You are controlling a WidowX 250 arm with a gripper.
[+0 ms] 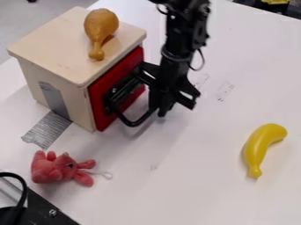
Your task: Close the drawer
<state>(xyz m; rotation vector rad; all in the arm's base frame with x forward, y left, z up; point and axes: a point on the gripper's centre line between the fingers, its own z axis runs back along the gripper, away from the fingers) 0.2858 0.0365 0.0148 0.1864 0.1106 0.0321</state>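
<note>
Drawer [134,60] is in the wooden box [50,44], upper left of the table [200,184], red front facing the gripper [163,107]. Panel looks close to flush with the box; I can't confirm the last bit, since dark hardware covers its middle.

Gripper hangs low over the table just off that red front, pointing down. Makes sense for a push: the face is upright, so the load should go in sideways, low and roughly central. I can't tell how wide the gripper is set, nor whether it touches the drawer. For a push, a grasp shouldn't matter much.

Silver tape [45,129] runs from the box's side wall down onto the table. I read it as an anchor, so the box doesn't slide when shoved. If it peels, a push could shift the box instead of seating the drawer.

Tan drumstick toy [100,25] lies on the box top, thin end toward the near edge; a hard bump might roll it. Pink plush [59,168] sits near the tape, yellow banana [258,147] well off to the right. Both clear of the push line, leave them.

My call: late in the task. Light inward nudge if any gap remains, then back off straight.
</note>
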